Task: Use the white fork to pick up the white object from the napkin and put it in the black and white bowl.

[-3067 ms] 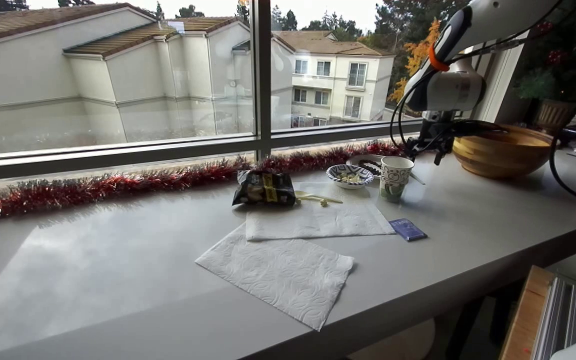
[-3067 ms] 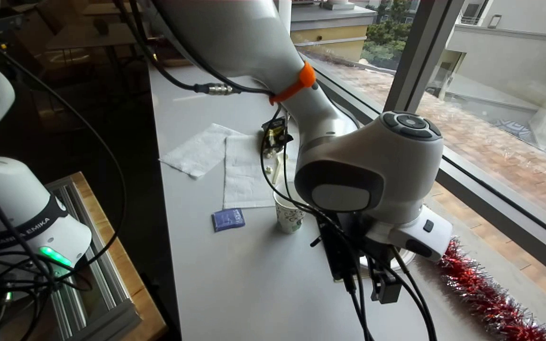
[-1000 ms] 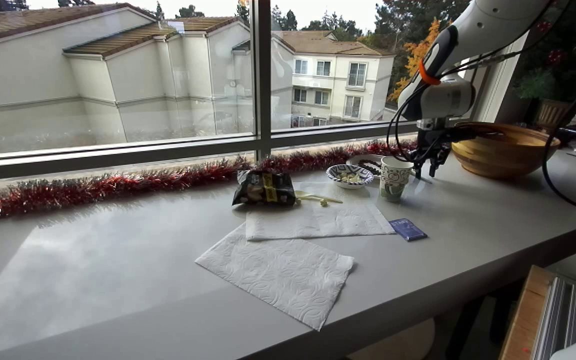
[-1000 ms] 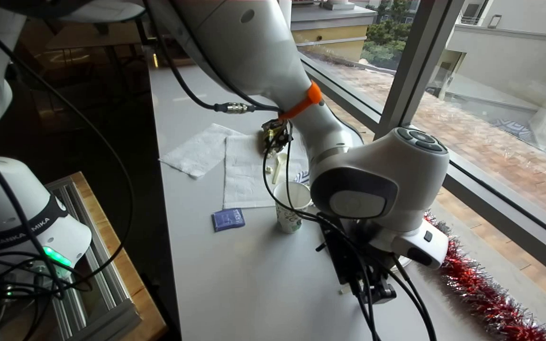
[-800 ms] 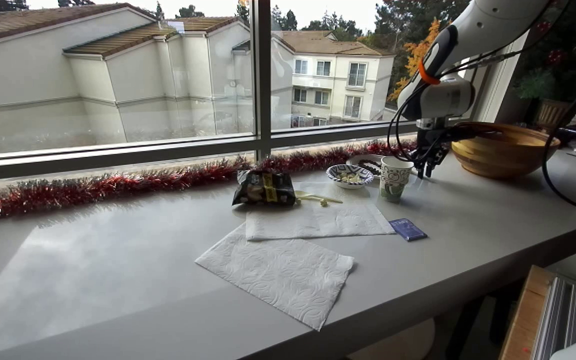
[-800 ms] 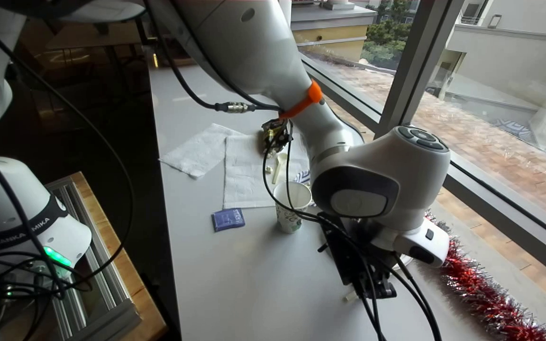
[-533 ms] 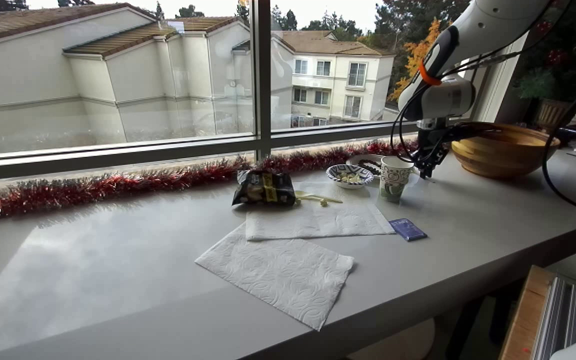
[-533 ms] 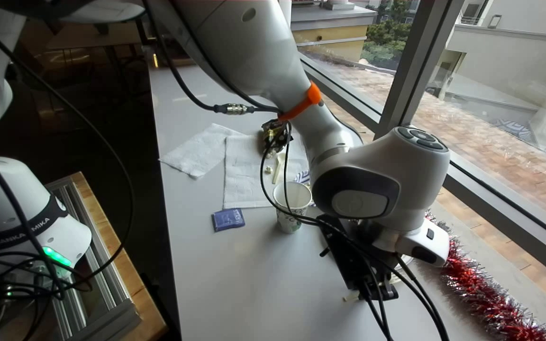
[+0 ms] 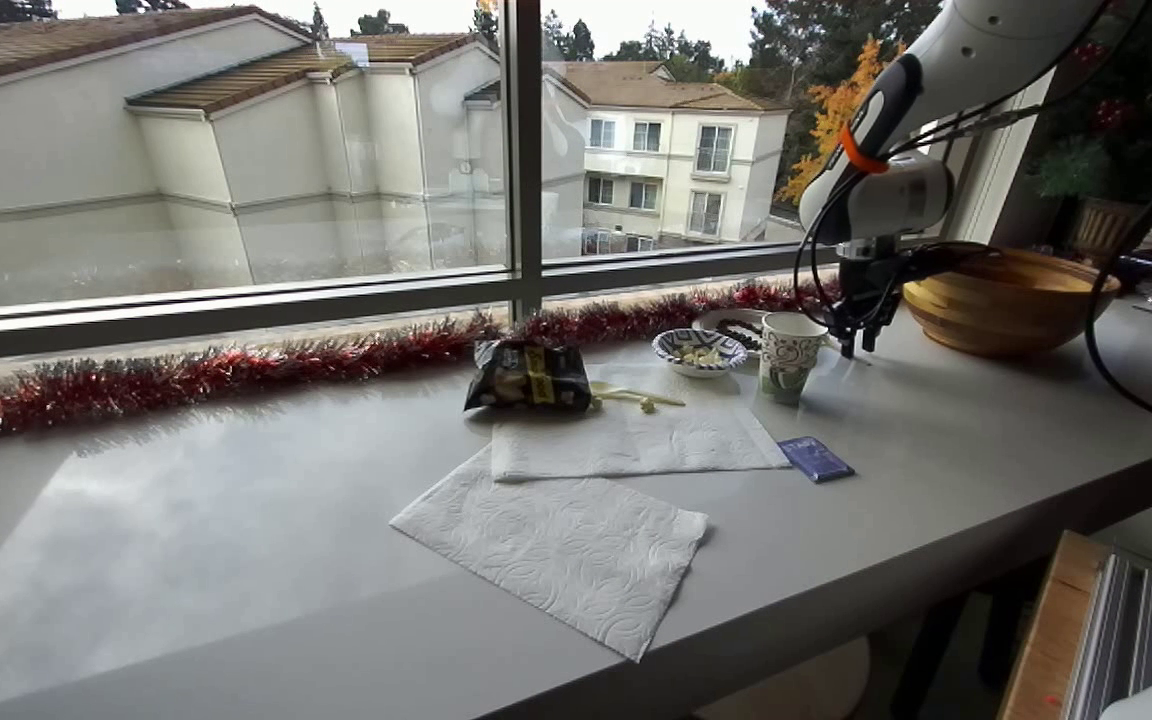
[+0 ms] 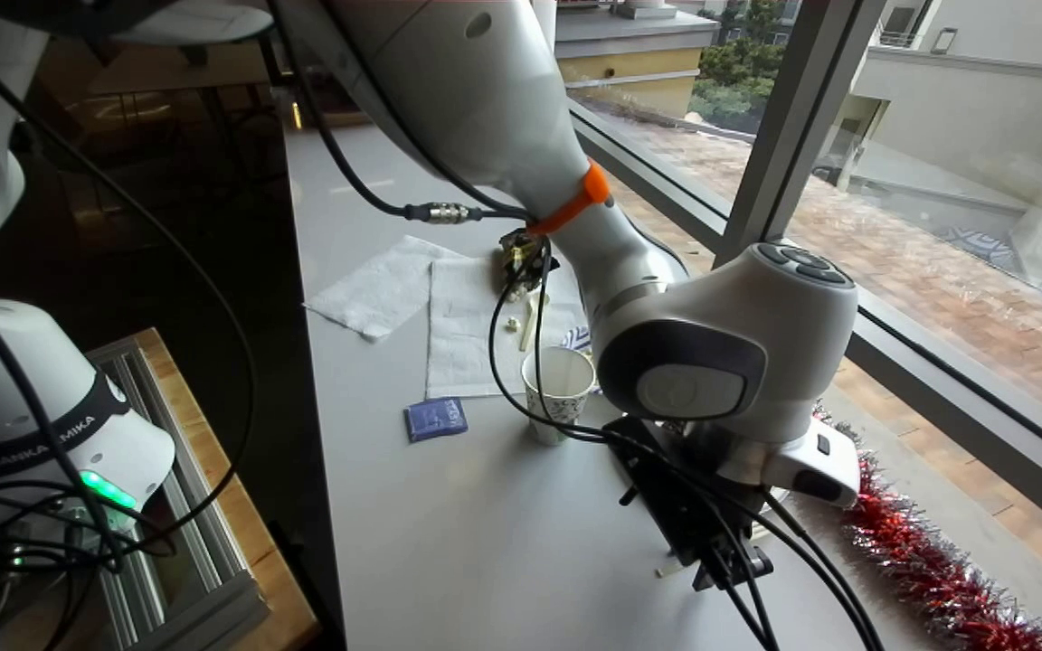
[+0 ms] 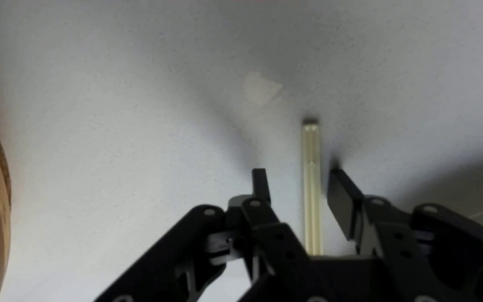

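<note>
In the wrist view a pale cream ribbed handle (image 11: 311, 188) lies on the table; I take it for the white fork, its head hidden. My gripper (image 11: 298, 172) stands low over the table with its jaws apart, one finger on each side of the handle, not pressing it. In an exterior view the handle's end (image 10: 668, 571) pokes out beside the gripper. The white object (image 9: 647, 405), a small popcorn-like lump, rests on the napkin (image 9: 636, 445). The black and white bowl (image 9: 701, 371), holding pale pieces, stands behind the napkin; the cup partly covers it in an exterior view.
A patterned paper cup (image 9: 788, 365) stands between napkin and gripper. Close to the gripper are a wooden bowl (image 9: 1011, 315) and a white plate (image 9: 711, 321). A black snack bag (image 9: 531, 378), a pale utensil (image 9: 651, 396), a purple packet (image 9: 816, 459) and red tinsel (image 9: 356, 365) also lie around.
The gripper has come down to the table around the handle. Its jaws then drew nearly together and have now parted again. The handle stays on the table.
</note>
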